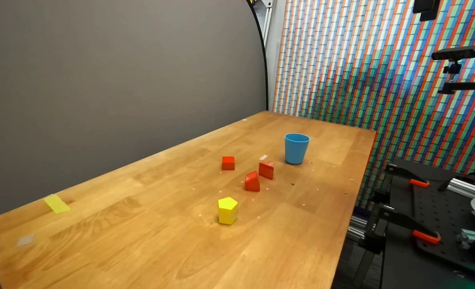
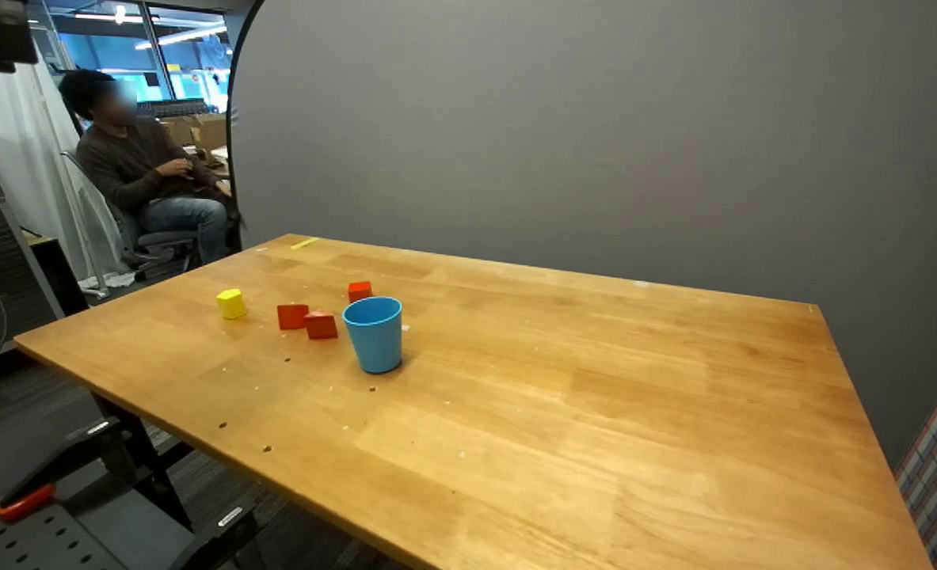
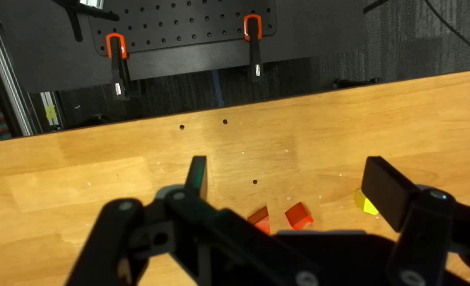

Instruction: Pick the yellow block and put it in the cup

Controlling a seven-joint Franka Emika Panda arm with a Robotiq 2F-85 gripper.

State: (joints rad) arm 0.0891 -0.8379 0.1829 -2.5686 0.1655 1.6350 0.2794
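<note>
The bright yellow block (image 1: 228,210) stands on the wooden table in both exterior views (image 2: 231,304). In the wrist view the yellow block (image 3: 365,203) is partly hidden behind the right finger. The light-blue cup (image 1: 296,149) stands upright in both exterior views (image 2: 375,340), apart from the yellow block, with red blocks between them. The cup does not show in the wrist view. My gripper (image 3: 288,178) is open with nothing between its fingers, above the table. It is not clearly identifiable in the exterior views.
Small red blocks (image 1: 252,181) lie between the yellow block and the cup; two (image 3: 299,215) show in the wrist view. A flat yellow strip (image 1: 56,203) lies by the table's edge. Clamps (image 3: 254,43) and a black mounting table stand past the opposite edge. A person (image 2: 139,158) sits behind.
</note>
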